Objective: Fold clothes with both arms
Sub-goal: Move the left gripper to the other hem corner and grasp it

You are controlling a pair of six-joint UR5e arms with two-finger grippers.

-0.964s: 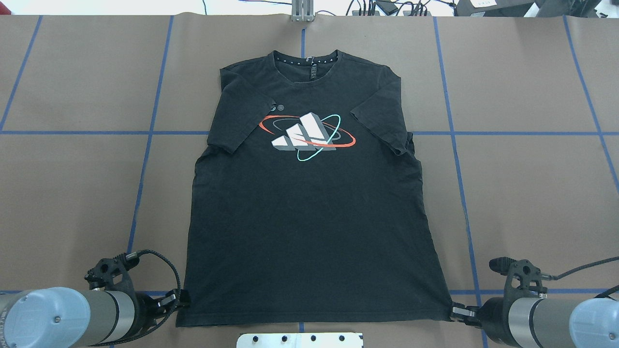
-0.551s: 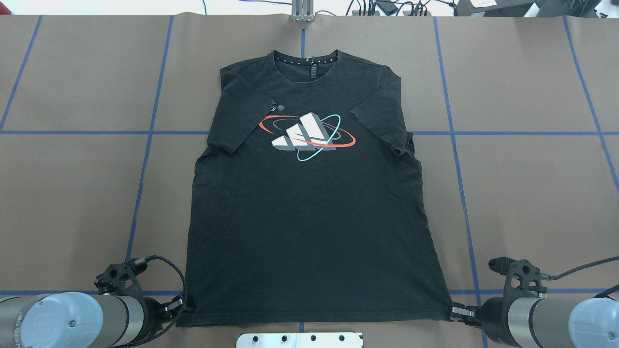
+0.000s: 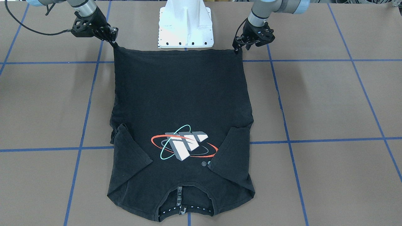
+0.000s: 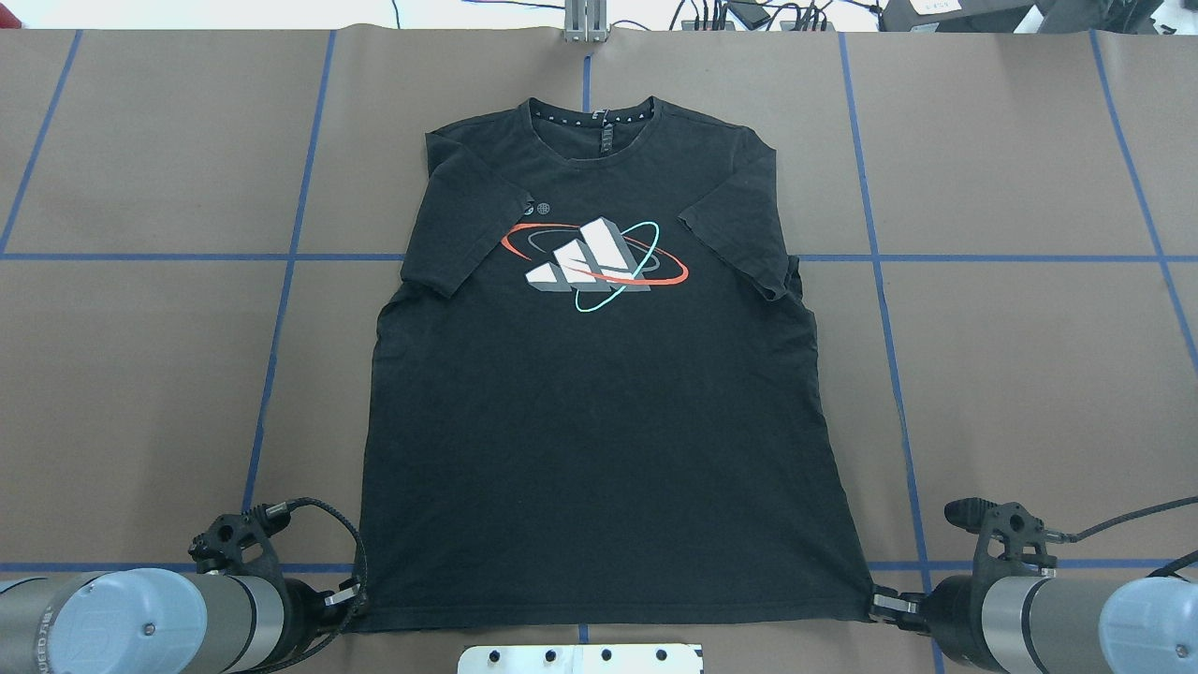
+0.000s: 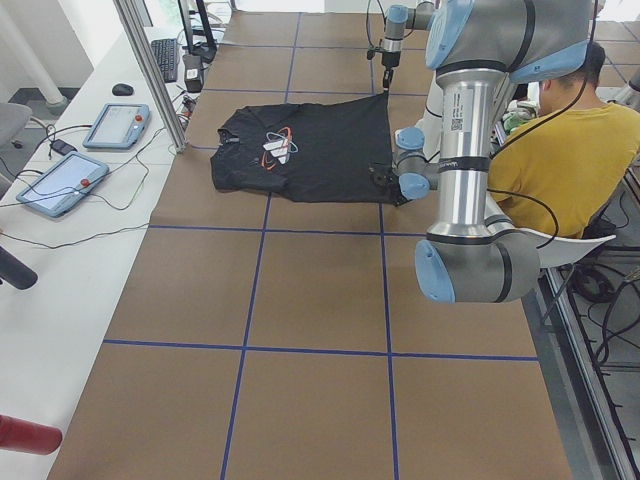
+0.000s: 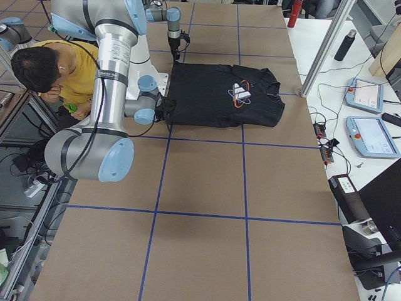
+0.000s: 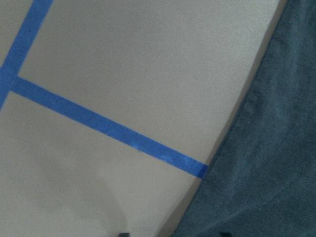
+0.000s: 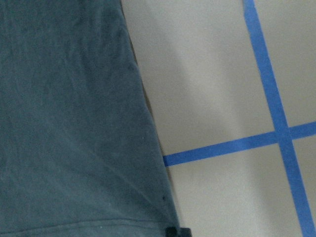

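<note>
Seen from above, the left fingers (image 4: 344, 593) sit at the near left hem corner of a black T-shirt (image 4: 599, 440), spread a little with the cloth edge between them. The T-shirt lies flat, logo up, in the middle of the brown surface (image 4: 140, 374), collar away from the robot, both sleeves folded inward. At the near right hem corner, the right fingers (image 4: 886, 605) pinch the cloth.
</note>
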